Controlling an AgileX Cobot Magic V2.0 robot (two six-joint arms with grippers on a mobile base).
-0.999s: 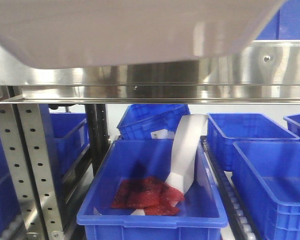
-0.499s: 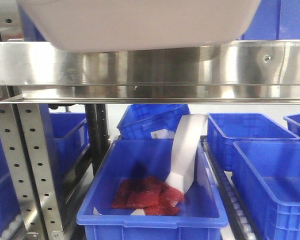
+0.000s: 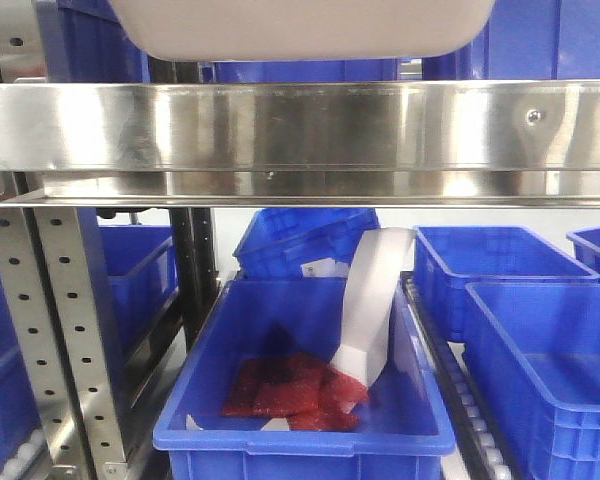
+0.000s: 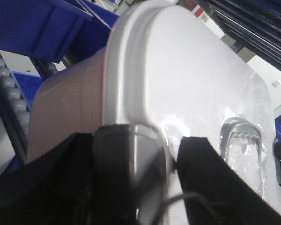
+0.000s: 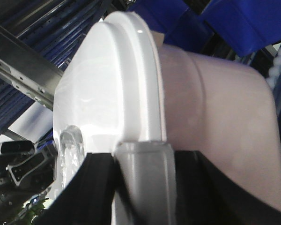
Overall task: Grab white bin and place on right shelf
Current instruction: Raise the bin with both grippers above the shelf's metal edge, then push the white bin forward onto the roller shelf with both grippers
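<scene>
Pinkish-white bin (image 3: 300, 30), glossy white rim (image 4: 178, 70), blue bins (image 3: 280, 462), silvery perforated uprights (image 3: 75, 330)

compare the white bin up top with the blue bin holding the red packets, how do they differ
Colour: the white bin is pale, pinkish-white; the blue bin is solid blue.
Top: the white bin has a glossy rim; the blue bin is open, with red packets inside.
Place: the white bin is held above the steel rail by the left gripper and right gripper; the blue bin sits below it.
Both are plastic tubs.
</scene>
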